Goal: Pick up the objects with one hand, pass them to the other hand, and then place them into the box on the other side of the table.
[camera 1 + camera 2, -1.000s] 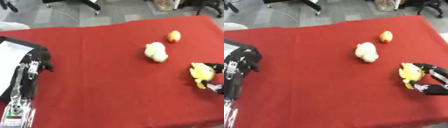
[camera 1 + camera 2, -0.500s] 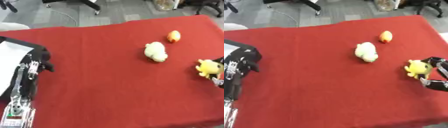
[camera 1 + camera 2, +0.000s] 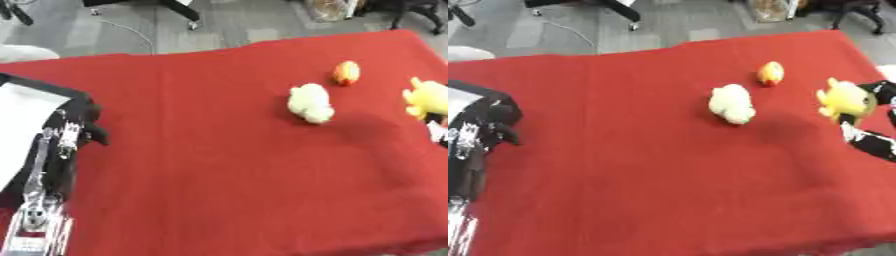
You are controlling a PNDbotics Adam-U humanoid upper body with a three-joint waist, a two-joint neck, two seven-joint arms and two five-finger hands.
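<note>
A yellow plush toy [image 3: 843, 99] hangs above the red table at the right edge, with my right hand [image 3: 874, 117] curled round it from behind. A pale cream plush toy [image 3: 731, 103] lies on the cloth near the middle right. A small orange and yellow toy [image 3: 770, 73] lies just beyond it. My left hand [image 3: 77, 131] hovers at the left edge, black fingers curled and holding nothing. Beside it a box [image 3: 19, 116] with a white inside shows at the left edge.
The red cloth [image 3: 201, 165] covers the whole table. Grey floor, chair legs and a cable lie beyond the far edge.
My right hand has lifted the yellow plush toy up and away from the cloth, toward the far right. The left hand has stayed in place.
</note>
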